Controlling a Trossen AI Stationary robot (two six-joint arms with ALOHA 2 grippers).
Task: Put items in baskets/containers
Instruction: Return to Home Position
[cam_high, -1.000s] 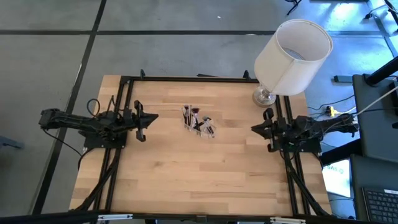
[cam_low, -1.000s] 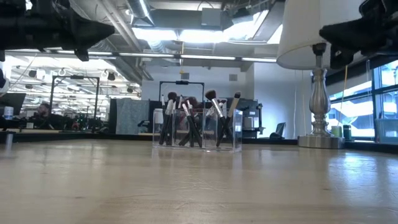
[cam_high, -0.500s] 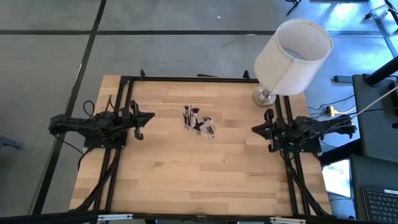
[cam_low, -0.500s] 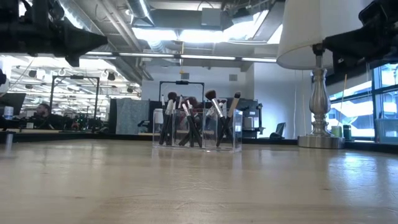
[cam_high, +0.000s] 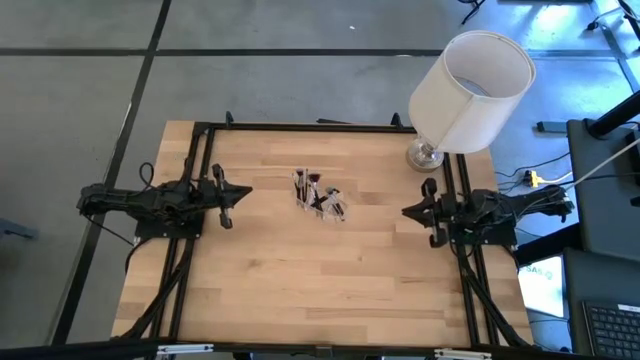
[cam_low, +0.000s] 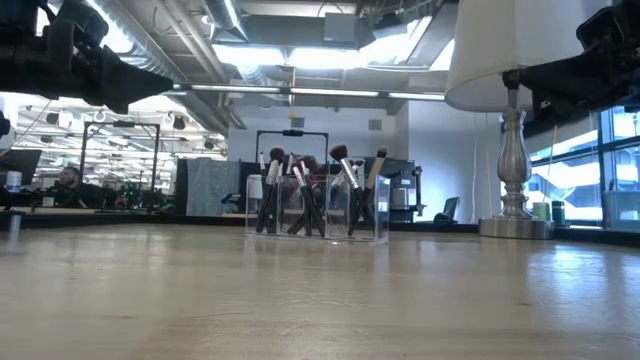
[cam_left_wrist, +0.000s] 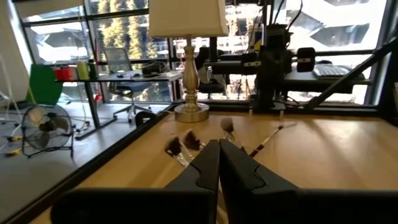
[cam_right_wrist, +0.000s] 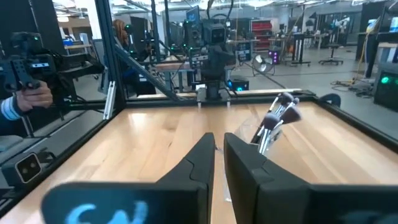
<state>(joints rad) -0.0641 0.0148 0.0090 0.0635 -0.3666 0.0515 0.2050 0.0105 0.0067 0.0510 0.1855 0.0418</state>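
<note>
Item 1, table (cam_high: 300, 300): we are finding its near half carrying no brush.

Items 2 and 3, two grippers. The left gripper (cam_high: 232, 192) is hovering over the left edge with its jaws pressed together. The right gripper (cam_high: 412, 211) is hovering over the right edge, jaws all but touching and pinching nothing. We are judging both arms parked clear because nothing is lying loose to collect.

Item 4, one transparent organizer (cam_low: 336, 228), standing mid-table, slightly far of centre.

Item 5, makeup brushes (cam_low: 298, 200): roughly a dozen, all leaning bristles-up inside the organizer. We are unable to separate them for an exact count.

Item 6, one lamp (cam_high: 470, 90), occupying the far right corner.
</note>
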